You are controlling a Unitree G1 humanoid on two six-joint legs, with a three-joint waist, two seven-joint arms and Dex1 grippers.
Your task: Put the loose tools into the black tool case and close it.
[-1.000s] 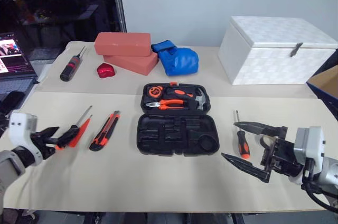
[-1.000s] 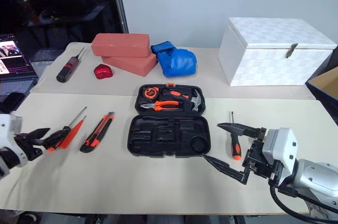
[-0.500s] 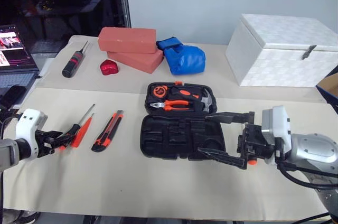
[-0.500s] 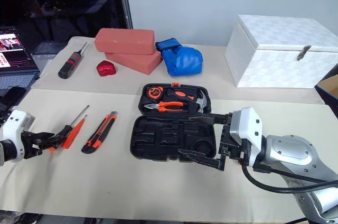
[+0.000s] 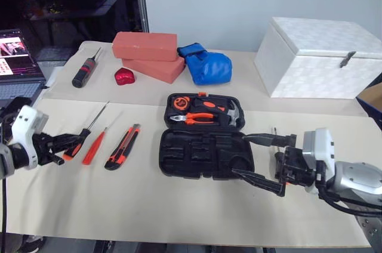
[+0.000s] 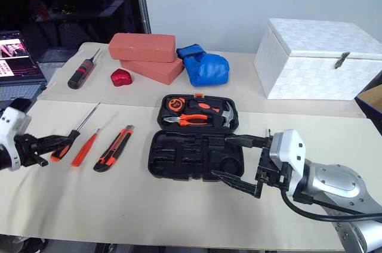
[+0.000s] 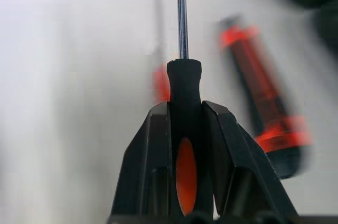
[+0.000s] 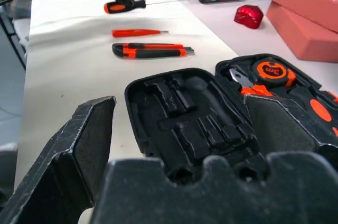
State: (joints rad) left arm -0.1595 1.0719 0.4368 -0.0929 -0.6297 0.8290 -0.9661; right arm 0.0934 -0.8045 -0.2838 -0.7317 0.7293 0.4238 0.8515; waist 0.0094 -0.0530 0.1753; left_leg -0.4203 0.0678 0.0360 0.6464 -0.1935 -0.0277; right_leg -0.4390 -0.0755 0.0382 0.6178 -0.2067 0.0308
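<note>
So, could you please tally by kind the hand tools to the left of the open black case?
Screwdrivers: 3: black-and-orange screwdriver in the left gripper, slim orange screwdriver, black screwdriver with red band
Utility knives: 1: utility knife
Total: 4

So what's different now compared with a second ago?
The left gripper has closed on the black-handled screwdriver and lifted it away from the slim orange screwdriver. The right gripper, jaws wide, moved beside the open tool case. The utility knife stayed put.
</note>
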